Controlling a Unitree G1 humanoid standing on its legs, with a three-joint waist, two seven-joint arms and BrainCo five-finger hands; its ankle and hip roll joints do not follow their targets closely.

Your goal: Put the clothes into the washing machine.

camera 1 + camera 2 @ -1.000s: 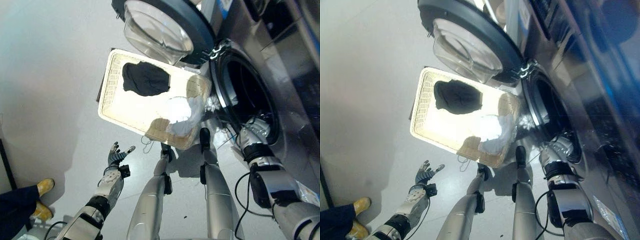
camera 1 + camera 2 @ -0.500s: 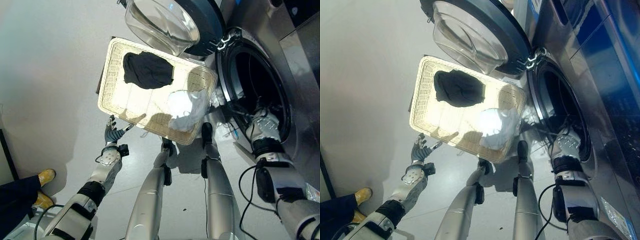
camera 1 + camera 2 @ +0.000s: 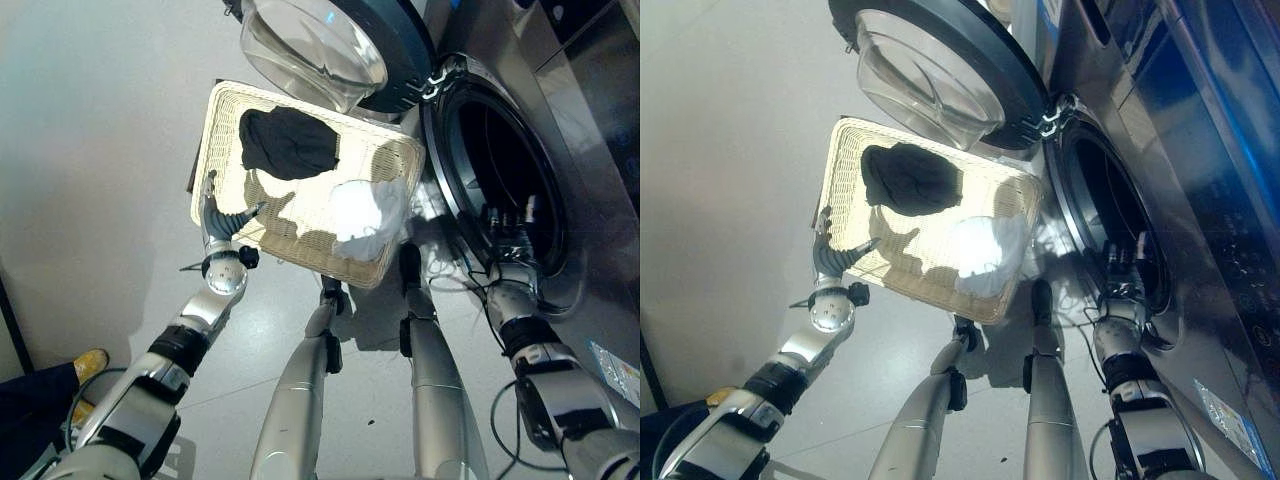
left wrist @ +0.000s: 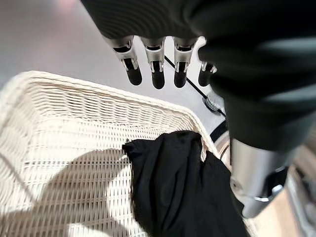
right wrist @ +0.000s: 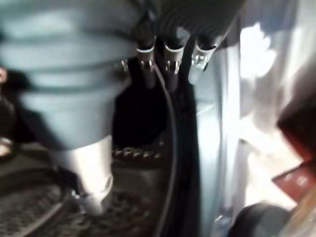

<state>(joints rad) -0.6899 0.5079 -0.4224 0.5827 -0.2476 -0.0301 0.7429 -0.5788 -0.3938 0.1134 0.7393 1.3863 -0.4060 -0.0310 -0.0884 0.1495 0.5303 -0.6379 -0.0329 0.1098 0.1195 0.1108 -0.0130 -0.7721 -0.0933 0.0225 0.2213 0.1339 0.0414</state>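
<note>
— On the pale grey floor, what stands in front of the machine?

— A cream wicker basket, raised on a low dark-brown stand, one short end just beside the washing machine. The machine's round door, dark-rimmed with a clear bowl of glass, hangs open above the basket's far edge, and the dark drum opening shows beside it.

— And the clothes?

— Both are in the basket. A black garment lies bunched near the far edge, below the door. A white garment is heaped at the end nearest the machine, close to the near corner and up against the rim.

— The hands?

— The left hand hangs over the basket's short end away from the machine, fingers straight and spread, thumb held apart, holding nothing; its wrist view shows the black garment lying past its fingertips. The right hand is up at the lower rim of the drum opening, fingers extended and loose, empty.

— Anything else in the room?

— A person's yellow shoe and a dark trouser leg at the lower left, well apart from the basket.
</note>
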